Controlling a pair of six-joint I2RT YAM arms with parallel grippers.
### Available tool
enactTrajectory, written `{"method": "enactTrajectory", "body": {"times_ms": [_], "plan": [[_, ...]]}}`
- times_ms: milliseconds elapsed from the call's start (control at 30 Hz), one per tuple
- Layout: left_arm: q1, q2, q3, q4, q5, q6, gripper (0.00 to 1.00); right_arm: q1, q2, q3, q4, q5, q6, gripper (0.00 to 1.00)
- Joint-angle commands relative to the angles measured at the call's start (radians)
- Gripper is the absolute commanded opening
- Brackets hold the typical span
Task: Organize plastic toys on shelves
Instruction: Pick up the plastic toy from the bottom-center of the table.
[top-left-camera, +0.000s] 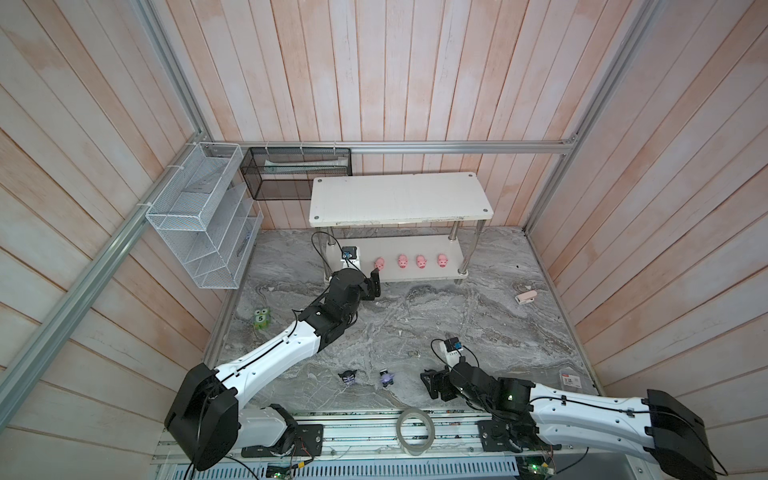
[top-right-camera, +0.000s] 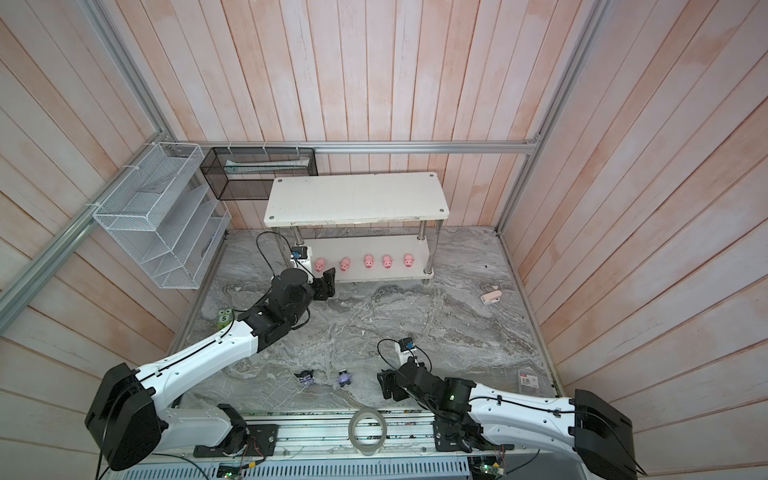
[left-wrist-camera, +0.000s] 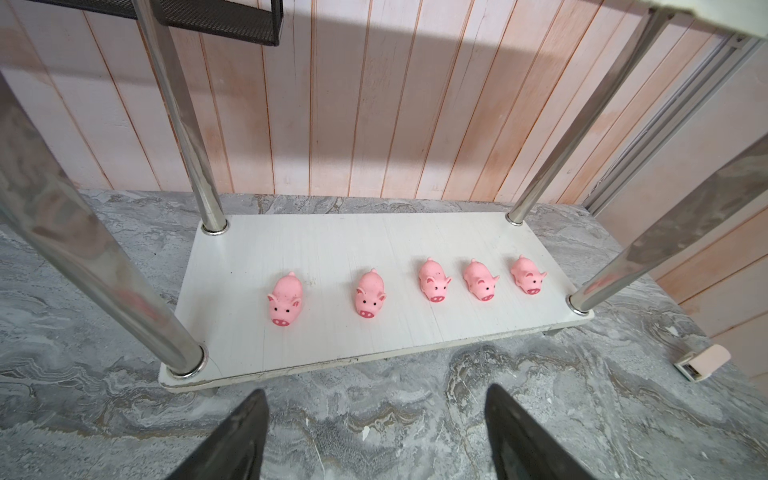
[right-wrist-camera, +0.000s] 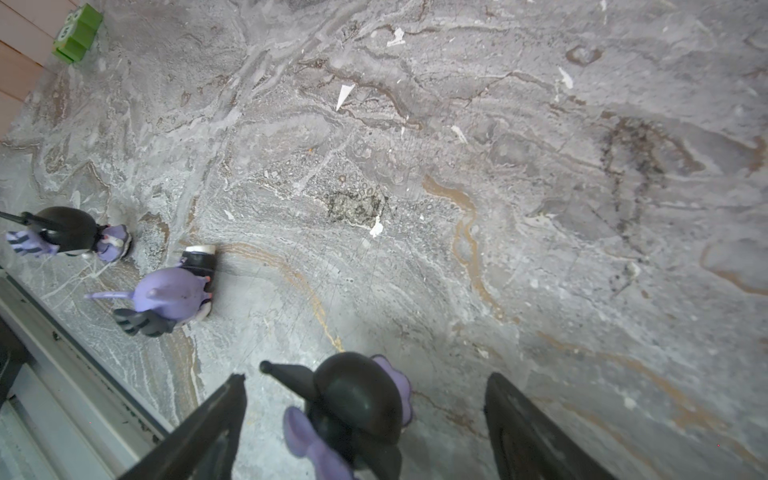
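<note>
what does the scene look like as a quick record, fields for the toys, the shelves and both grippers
on shelf: five pink pigs in a row on the lower board of the white rack
loose: two black-purple figurines on the table, near its front edge
left gripper: open, holding nothing, facing the lower board
right gripper: open, fingers on either side of a third figurine, not touching it
left to do: three figurines not yet on the rack
</note>
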Motion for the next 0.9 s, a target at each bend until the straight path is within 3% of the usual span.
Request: {"method": "enactTrajectory", "body": {"times_ms": [0, 300, 733, 867], "plan": [[-0.004, 0.007, -0.005, 0.02, -0.012, 0.009, 0.82, 0.005, 0.022, -0.009, 0.017, 0.018, 0.008, 0.84], [-0.003, 0.025, 0.009, 0.02, -0.009, 0.02, 0.82, 0.005, 0.088, 0.012, 0.013, 0.016, -0.006, 0.68], [0.001, 0.038, 0.007, 0.021, -0.007, 0.023, 0.82, 0.006, 0.125, 0.04, 0.026, 0.038, -0.024, 0.58], [0.002, 0.041, 0.005, 0.023, -0.005, 0.021, 0.82, 0.006, 0.132, 0.041, 0.027, 0.042, -0.027, 0.49]]}}
